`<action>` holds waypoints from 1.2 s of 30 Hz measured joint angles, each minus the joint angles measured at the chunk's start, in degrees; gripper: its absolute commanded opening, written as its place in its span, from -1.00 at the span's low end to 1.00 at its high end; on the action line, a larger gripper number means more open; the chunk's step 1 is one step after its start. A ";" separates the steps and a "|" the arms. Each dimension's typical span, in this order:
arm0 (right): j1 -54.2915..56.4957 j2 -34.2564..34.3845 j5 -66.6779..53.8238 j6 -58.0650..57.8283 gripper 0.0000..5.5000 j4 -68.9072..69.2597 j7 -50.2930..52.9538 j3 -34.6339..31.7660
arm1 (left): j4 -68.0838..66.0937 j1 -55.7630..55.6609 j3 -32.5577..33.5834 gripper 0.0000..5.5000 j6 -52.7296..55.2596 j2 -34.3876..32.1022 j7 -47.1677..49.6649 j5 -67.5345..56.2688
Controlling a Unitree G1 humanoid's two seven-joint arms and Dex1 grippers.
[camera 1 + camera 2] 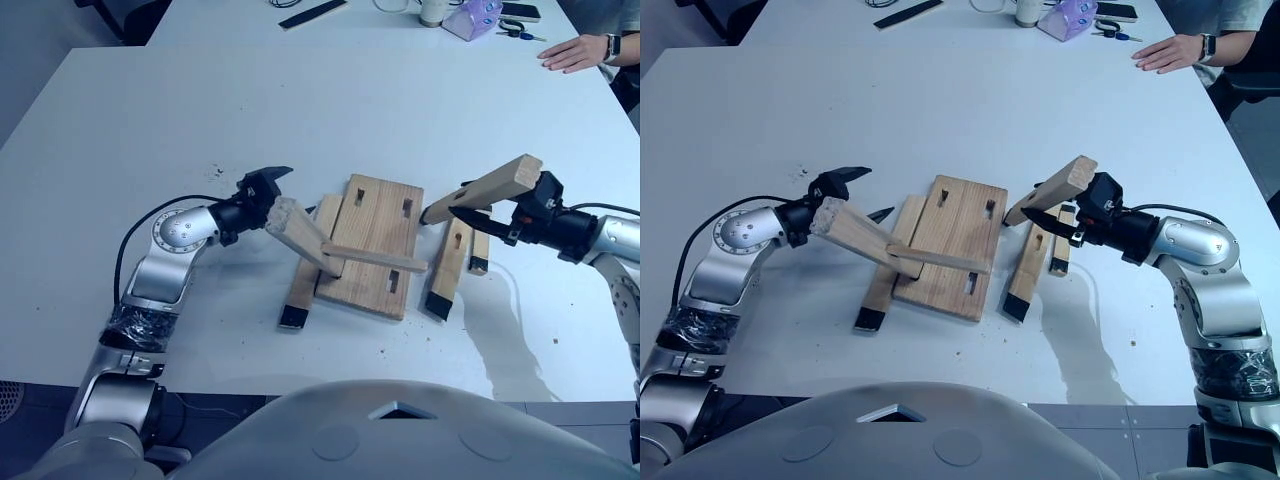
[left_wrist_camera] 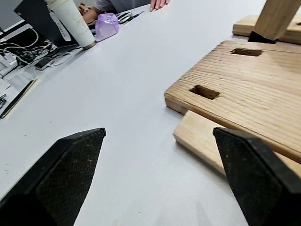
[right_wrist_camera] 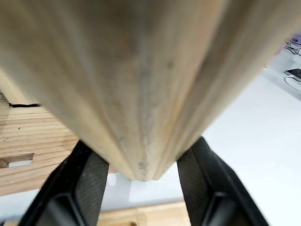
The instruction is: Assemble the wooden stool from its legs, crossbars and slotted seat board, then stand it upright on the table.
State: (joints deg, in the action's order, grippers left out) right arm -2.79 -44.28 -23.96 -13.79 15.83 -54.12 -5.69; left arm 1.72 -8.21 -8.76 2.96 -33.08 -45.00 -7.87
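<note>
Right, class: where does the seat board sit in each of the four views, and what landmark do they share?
Left eye: seat board, centre, flat on the table.
Right eye: centre too.
Left wrist: just beyond the left gripper.
Right wrist: probably the slotted wood behind the held leg.
Landmark: that leg.

I have wide bare table (image 1: 300, 110) beyond the board (image 1: 375, 215) and a bare strip along the near edge. A tilted leg (image 1: 305, 238) and its crossbar (image 1: 380, 258) bar the board's near left part, the leg's raised end just beside my left gripper (image 2: 160, 132), whose fingers gape wide. A flat leg (image 1: 303, 285) hugs the board's left edge. A leg and a crossbar crowd its right side, beneath the held leg (image 1: 490, 185) clamped in my right gripper (image 1: 468, 205). A person's hand (image 1: 575, 52) rests at the far right corner.
</note>
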 measured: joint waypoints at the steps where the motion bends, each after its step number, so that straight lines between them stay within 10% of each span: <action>1: 0.09 0.33 0.00 -0.12 -0.26 0.11 0.22 0.19 | 0.09 0.12 -0.06 0.54 0.00 0.00 -0.01 0.26; 16: -10.73 -2.50 -27.58 -16.41 -0.26 20.06 -1.77 -19.15 | 0.34 5.61 1.87 0.54 -1.86 -4.20 -0.50 3.25; 36: -20.77 -2.73 -13.43 -8.07 -0.26 25.83 -5.76 -10.10 | -1.79 2.87 1.78 0.54 -1.93 -6.45 -6.84 3.24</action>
State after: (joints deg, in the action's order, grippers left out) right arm -23.56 -47.01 -37.39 -21.85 41.66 -59.88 -15.79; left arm -0.07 -5.34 -6.98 1.03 -39.52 -51.84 -4.63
